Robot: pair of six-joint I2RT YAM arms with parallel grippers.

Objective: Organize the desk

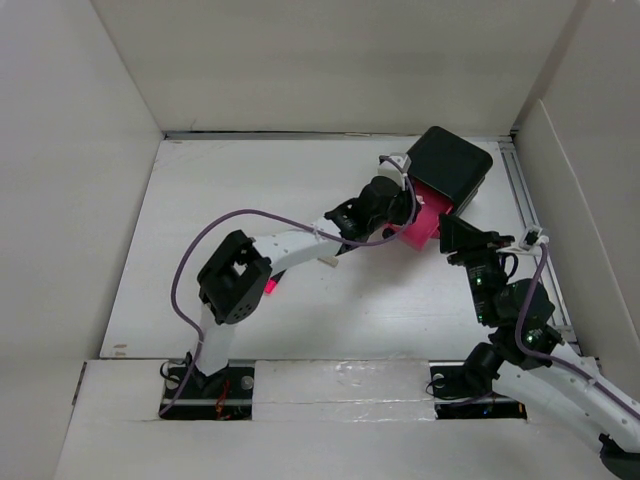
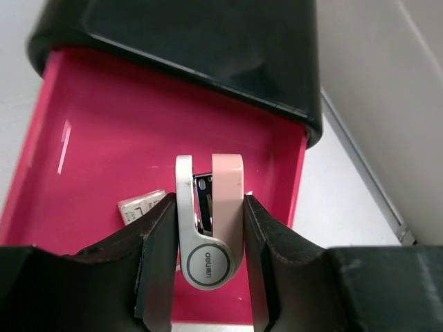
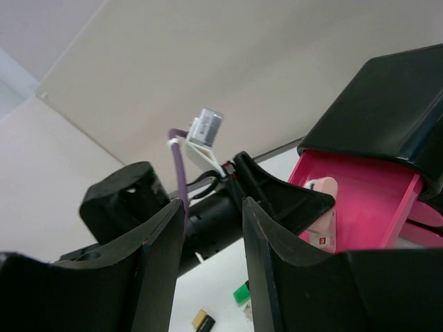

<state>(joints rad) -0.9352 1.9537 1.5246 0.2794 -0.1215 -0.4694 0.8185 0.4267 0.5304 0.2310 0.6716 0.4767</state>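
Field notes, top + both wrist cams

- Bench (image 1: 340, 320): white matte top, fills most of the top view, wall panels (image 1: 330, 60) on three sides. Both arm bases at its near edge.
- Black box (image 1: 452, 165): sits far-right on the bench, turned at an angle. Its pink drawer (image 2: 124, 131) is pulled out toward the arms.
- Your L gripper (image 2: 209, 204): clamped on a stapler (image 2: 208, 264), white on one side, pink on the other, "deli" on the round end. Pads press both flat sides. Stapler is over the open drawer, round end toward the cam. Can't tell if it touches the drawer floor.
- Printed packet (image 2: 140, 206): small, lies inside the drawer, just beside the L gripper's finger.
- Your R gripper (image 3: 211, 221): jaws apart, nothing btw them. It sits just beside the drawer, pointed at the L wrist.
- Loose bits on the bench, R wrist view, low in frame: green piece (image 3: 241, 293) and dark-and-yellow piece (image 3: 202, 320), near each other, too small to ID
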